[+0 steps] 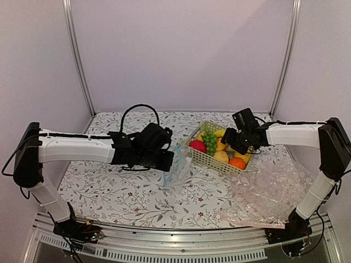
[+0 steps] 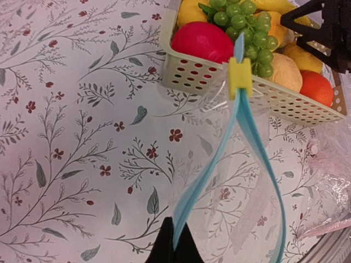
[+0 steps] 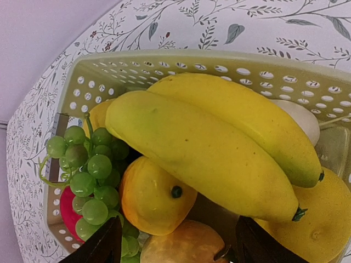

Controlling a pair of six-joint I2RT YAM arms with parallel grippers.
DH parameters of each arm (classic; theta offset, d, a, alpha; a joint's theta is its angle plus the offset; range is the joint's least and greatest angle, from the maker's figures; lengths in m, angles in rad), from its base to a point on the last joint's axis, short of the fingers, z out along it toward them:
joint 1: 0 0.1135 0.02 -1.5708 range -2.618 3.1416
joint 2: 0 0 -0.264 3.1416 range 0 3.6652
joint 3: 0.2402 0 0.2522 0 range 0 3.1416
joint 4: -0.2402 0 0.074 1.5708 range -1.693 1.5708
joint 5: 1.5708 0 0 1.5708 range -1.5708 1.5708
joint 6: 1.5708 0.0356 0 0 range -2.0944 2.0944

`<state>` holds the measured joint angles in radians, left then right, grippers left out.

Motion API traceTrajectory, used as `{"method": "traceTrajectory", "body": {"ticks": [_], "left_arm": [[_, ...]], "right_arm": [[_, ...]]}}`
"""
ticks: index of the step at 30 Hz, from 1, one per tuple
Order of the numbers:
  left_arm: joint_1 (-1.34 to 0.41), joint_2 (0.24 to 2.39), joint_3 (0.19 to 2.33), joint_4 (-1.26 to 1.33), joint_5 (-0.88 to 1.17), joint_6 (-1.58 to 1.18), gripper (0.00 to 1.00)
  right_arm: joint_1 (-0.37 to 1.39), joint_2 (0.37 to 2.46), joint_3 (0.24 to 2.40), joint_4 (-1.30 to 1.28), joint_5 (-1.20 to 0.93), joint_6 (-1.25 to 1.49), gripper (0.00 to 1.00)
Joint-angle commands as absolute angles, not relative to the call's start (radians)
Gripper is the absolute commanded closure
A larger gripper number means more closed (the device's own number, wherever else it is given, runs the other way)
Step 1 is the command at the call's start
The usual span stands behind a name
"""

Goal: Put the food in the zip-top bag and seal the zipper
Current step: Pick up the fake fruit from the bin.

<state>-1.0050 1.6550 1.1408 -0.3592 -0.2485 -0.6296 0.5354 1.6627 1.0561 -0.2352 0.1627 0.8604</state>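
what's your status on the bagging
Left tool shut on light blue zipper strip of small clear plastic bag, mouth open. Right tool open over perforated cream basket. Rounded yellow toy fruit in basket, yellow toy bananas partly over it.

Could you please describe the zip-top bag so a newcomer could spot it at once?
Find the cream perforated basket mid-table. Just left of it, the left gripper holds up the small clear zip-top bag. Unlike the large pinkish sheet, it carries a light blue zipper with a yellow slider.
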Motion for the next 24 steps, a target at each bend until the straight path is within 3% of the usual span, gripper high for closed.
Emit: {"method": "traceTrajectory", "body": {"ticks": [1, 14, 24], "left_arm": [[-0.994, 1.631, 1.153, -0.347, -0.233, -0.635, 1.0], [-0.994, 1.632, 1.154, -0.342, -0.225, -0.64, 1.0], [-0.994, 1.623, 1.154, -0.351, -0.231, -0.642, 1.0]], "right_arm": [[0.53, 1.732, 1.092, -0.193, 0.172, 0.899, 0.29], [0.531, 1.845, 1.136, -0.094, 0.148, 0.961, 0.31], [0.531, 1.814, 1.091, -0.053, 0.174, 0.982, 0.44]]}}
